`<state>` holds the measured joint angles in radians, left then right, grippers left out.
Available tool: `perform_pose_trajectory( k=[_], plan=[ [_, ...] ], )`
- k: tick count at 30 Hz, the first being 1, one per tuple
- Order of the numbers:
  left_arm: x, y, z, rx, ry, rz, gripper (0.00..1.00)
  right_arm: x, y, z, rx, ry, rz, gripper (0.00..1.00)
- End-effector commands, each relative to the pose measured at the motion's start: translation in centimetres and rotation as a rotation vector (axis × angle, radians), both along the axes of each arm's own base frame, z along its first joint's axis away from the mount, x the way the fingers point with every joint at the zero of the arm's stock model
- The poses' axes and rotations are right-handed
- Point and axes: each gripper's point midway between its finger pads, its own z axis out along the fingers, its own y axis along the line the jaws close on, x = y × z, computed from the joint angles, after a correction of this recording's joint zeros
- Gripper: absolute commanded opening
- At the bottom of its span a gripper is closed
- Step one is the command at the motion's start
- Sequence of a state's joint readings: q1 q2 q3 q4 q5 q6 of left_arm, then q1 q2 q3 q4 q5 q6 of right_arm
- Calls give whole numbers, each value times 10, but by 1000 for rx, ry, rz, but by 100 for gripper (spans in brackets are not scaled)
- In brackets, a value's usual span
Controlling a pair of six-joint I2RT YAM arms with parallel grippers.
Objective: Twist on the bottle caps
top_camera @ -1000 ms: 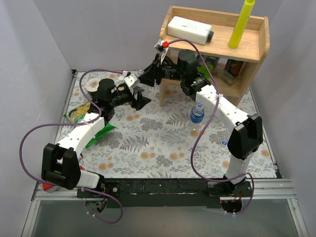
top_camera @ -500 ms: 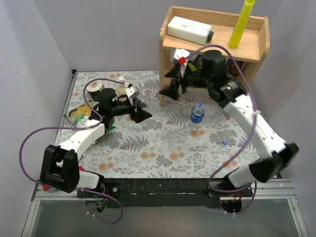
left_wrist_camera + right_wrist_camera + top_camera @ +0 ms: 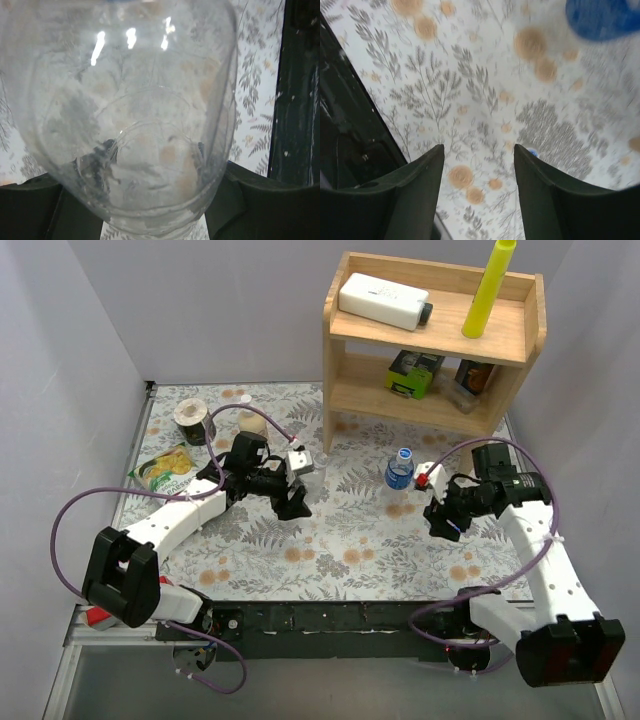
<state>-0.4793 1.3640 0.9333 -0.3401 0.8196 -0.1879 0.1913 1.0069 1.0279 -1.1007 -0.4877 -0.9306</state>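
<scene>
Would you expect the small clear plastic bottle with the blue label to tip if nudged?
Probably: the clear blue-labelled bottle stands upright, tall and narrow. Small and thin-walled, it is likely light. Once down, its round body may roll.

Floral-print table: wooden shelf at back, labelled bottle upright mid-right, tape roll, snack bag left.

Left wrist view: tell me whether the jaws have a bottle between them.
Yes, the clear bottle fills the view, its body gripped between the two dark jaws of the left gripper.
</scene>
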Motion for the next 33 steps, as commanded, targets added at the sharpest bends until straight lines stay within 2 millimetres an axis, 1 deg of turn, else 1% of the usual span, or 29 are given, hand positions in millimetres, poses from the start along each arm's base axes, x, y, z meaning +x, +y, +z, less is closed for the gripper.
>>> perform_pose_trajectory(
  k=[1, 3, 4, 6, 7, 8, 10, 11, 12, 14, 15, 18, 19, 22, 24, 25, 27, 29, 33],
  plan=[
    [-10, 27, -29, 197, -6, -13, 0, 1, -49, -43, -1, 112, -66, 63],
    [-14, 27, -26, 185, 44, 12, 0, 9, -61, -54, 22, 152, -114, 61],
    [-18, 25, -25, 172, 58, 4, 0, 22, -70, -62, 21, 149, -148, 61],
    [-22, 24, -29, 160, 79, 2, 0, 34, -80, -71, -15, 133, -165, 64],
    [-25, 25, -34, 163, 98, -1, 0, 41, -84, -75, -33, 111, -170, 65],
    [-27, 23, -36, 155, 115, -8, 0, 51, -88, -79, -49, 68, -172, 66],
    [-26, 20, -35, 142, 140, 1, 0, 56, -95, -88, -84, 52, -166, 68],
    [-26, 18, -35, 135, 145, -1, 0, 62, -98, -91, -98, 31, -164, 68],
    [-23, 17, -35, 128, 139, 0, 0, 59, -101, -100, -118, 54, -160, 68],
    [-20, 15, -37, 133, 152, 9, 0, 58, -105, -107, -152, 47, -118, 68],
    [-18, 15, -38, 137, 151, 14, 0, 58, -110, -114, -176, 48, -117, 71],
    [-14, 15, -40, 145, 149, 16, 0, 59, -116, -122, -222, 23, -77, 71],
    [-14, 15, -40, 146, 150, 17, 0, 57, -116, -126, -227, 28, -73, 71],
    [-13, 14, -43, 150, 156, 19, 0, 57, -116, -132, -225, 25, -66, 69],
    [-13, 15, -44, 153, 159, 20, 0, 58, -114, -135, -214, 22, -74, 68],
    [-13, 15, -44, 157, 160, 24, 0, 62, -114, -136, -214, 8, -78, 67],
    [-13, 15, -45, 158, 165, 25, 0, 60, -113, -142, -209, 20, -78, 66],
    [-12, 15, -44, 158, 164, 25, 0, 62, -111, -143, -201, 23, -80, 65],
    [-12, 15, -49, 164, 172, 23, 0, 60, -109, -151, -188, 60, -75, 62]
  ],
)
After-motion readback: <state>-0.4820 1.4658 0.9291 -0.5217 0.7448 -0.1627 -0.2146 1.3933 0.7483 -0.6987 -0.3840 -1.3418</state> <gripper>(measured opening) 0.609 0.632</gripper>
